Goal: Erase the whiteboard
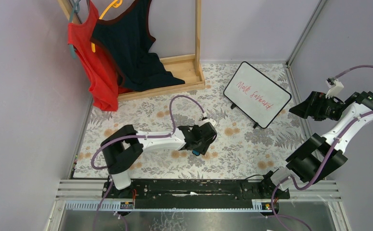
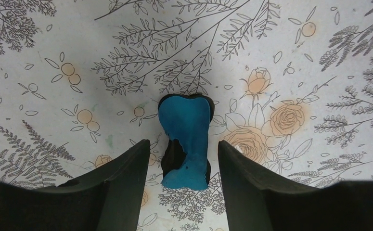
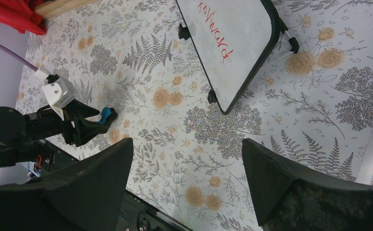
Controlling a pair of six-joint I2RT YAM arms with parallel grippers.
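Note:
The whiteboard (image 1: 257,94) lies tilted at the back right of the flowered table, with red handwriting on it. It also shows in the right wrist view, whiteboard (image 3: 232,43). A small blue eraser (image 2: 186,139) with a black underside lies on the cloth mid-table. My left gripper (image 2: 183,144) straddles it, jaws open, with a gap on each side of the eraser. From above, the left gripper (image 1: 197,148) points down over the eraser (image 1: 195,153). My right gripper (image 1: 295,109) hovers open and empty to the right of the whiteboard, high above the table.
A wooden rack (image 1: 184,72) stands at the back left, with a red top (image 1: 95,72) and a dark top (image 1: 131,53) hanging from it. Lilac walls close in the left, back and right. A black rail (image 1: 194,190) runs along the near edge.

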